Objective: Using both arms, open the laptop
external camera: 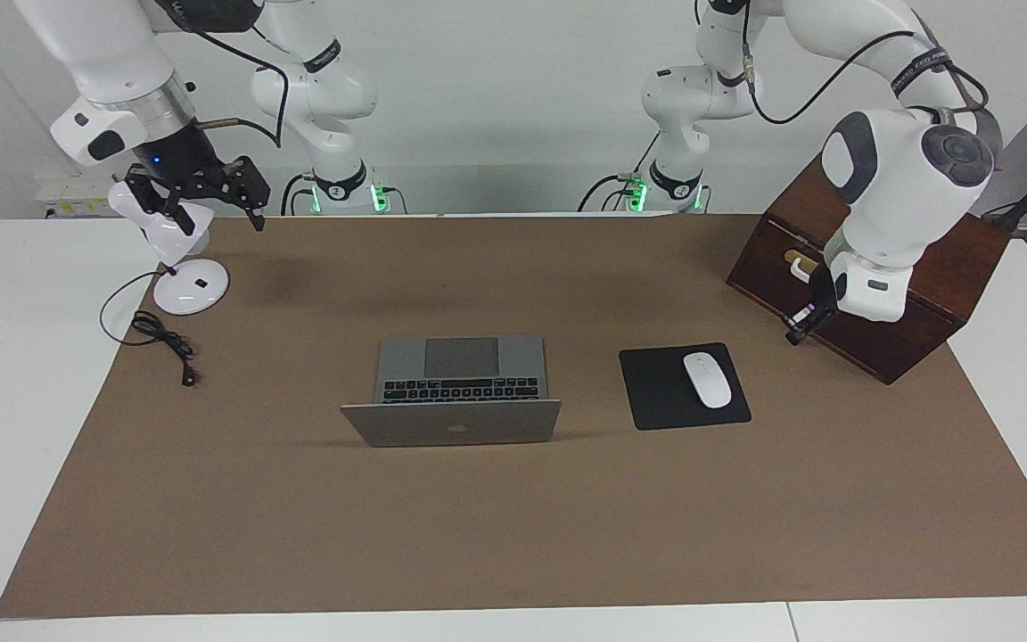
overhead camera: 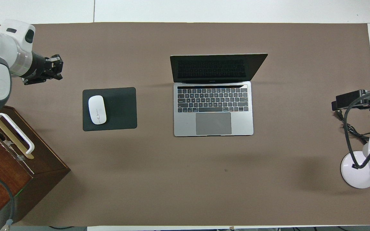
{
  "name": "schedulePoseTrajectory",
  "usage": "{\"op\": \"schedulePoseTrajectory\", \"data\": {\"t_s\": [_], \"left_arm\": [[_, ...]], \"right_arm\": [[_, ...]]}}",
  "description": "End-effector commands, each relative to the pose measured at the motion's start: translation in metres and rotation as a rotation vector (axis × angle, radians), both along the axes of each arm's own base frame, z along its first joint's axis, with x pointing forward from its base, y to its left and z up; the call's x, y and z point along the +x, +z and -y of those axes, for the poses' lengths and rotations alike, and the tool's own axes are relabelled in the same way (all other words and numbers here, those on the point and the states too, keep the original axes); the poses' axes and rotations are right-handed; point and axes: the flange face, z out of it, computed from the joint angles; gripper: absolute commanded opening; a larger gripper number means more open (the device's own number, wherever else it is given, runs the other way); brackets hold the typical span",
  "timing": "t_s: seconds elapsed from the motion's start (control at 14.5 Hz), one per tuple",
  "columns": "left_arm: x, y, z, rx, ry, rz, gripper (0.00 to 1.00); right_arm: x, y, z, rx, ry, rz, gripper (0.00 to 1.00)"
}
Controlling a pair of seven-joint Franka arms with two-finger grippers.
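The silver-grey laptop stands open in the middle of the brown mat, lid raised, keyboard and trackpad facing the robots. Neither gripper touches it. My left gripper hangs shut and holds nothing, up in the air by the wooden box, off to the side of the mouse pad toward the left arm's end. My right gripper is raised over the desk lamp at the right arm's end, its fingers spread open and holding nothing.
A black mouse pad with a white mouse lies beside the laptop. A brown wooden box stands at the left arm's end. A white desk lamp and its black cable are at the right arm's end.
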Motion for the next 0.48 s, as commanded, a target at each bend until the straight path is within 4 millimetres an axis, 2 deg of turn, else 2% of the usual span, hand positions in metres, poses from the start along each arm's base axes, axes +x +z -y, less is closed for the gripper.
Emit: {"op": "schedulePoseTrajectory", "data": {"t_s": [0.0,0.14,0.28,0.35,0.41], "left_arm": [[-0.034,0.029,-0.006,0.02,-0.081,-0.058,0.0],[-0.061,0.053,-0.011,0.024,-0.108,-0.072,0.0],[-0.078,0.062,-0.018,0.025,-0.103,-0.064,0.0],[-0.08,0.055,-0.025,0.025,-0.092,-0.065,0.06],[-0.08,0.054,-0.025,0.026,-0.088,-0.051,0.2]], "right_arm": [[-0.003,0.004,0.001,-0.022,0.031,0.022,1.0],[-0.005,0.006,0.0,-0.022,0.025,0.024,1.0],[-0.005,0.007,0.001,-0.023,0.023,0.027,1.0],[-0.005,0.007,0.005,-0.023,0.017,0.028,1.0],[-0.004,0.006,0.008,-0.023,0.015,0.027,1.0]]}}
